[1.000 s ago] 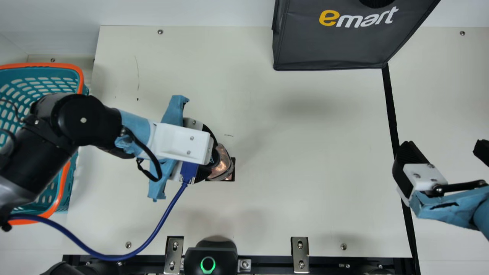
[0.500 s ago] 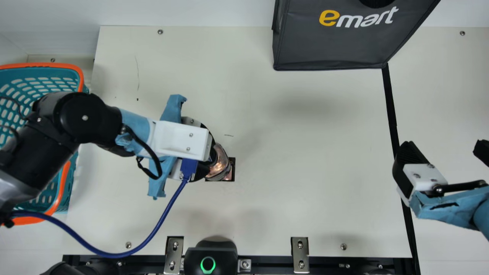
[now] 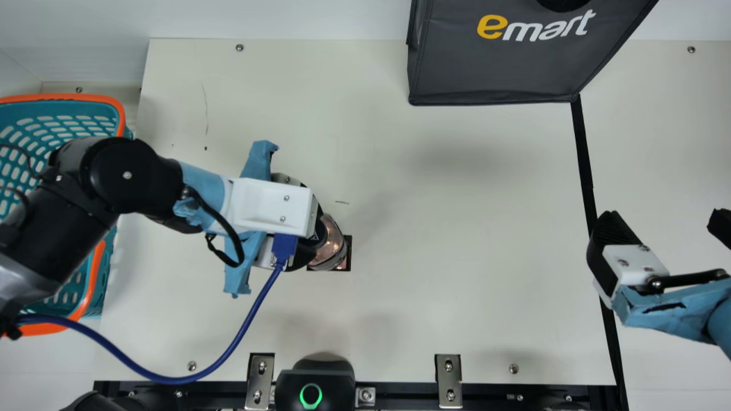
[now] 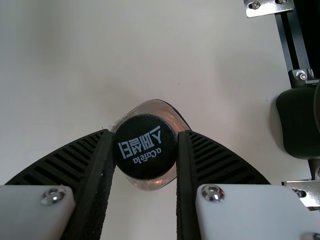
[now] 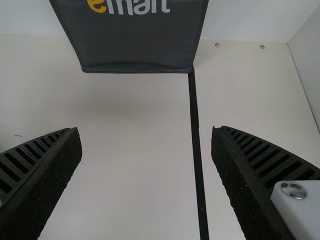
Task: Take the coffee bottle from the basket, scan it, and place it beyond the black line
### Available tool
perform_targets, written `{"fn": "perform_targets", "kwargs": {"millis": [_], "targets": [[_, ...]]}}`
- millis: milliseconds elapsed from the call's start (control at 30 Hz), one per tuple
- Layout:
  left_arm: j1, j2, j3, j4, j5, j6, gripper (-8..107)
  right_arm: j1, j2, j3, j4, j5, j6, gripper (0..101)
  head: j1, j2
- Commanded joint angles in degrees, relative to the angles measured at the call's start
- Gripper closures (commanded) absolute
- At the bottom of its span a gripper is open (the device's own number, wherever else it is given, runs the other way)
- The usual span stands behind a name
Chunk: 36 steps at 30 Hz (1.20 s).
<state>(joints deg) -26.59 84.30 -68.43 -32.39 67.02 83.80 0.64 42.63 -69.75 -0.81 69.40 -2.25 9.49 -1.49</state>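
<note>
Reading the clock around the coffee bottle [image 3: 332, 245] in the main view, the basket [image 3: 91, 288] sits at nine, the scanner [image 3: 320, 379] at six and the black line [image 3: 585, 165] at about three. The bottle is at or over a small black square [image 3: 349, 242]; whether it bears on the table I can't tell. The left gripper [image 4: 145, 137] is narrowed onto its dark cap [image 4: 145, 160], one finger against each side. The right gripper [image 3: 665, 217], out at three o'clock, is spread wide and holds nothing.

I'd expect a stiff, glossy body, slippery and fairly heavy if full, though glass or plastic I can't say. The round cap gives grip but little purchase against swinging or twisting, so a hold lower, around the shoulder, would probably be steadier. Letting go likely comes next, which calls for a slow, even opening
</note>
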Motion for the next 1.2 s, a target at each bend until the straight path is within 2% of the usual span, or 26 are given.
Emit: {"fn": "perform_targets", "kwargs": {"millis": [0,267,600,1167], "targets": [[0.0,0.01,0.02,0.03,-0.14,-0.1,35,0.0,0.0,0.0,0.0,0.0,0.0,10,-1.57,-0.09],[0.15,-0.15,0.39,-0.07,-0.37,-0.22,9,0.0,0.0,0.0,0.0,0.0,0.0,10,-1.57,-0.09],[0.97,-0.58,0.29,-0.24,-0.16,-1.07,9,0.0,0.0,0.0,0.0,0.0,0.0,10,-1.57,-0.09],[5.82,-4.08,-1.41,-1.74,2.15,-9.22,9,0.0,0.0,0.0,0.0,0.0,0.0,10,-1.57,-0.09]]}}
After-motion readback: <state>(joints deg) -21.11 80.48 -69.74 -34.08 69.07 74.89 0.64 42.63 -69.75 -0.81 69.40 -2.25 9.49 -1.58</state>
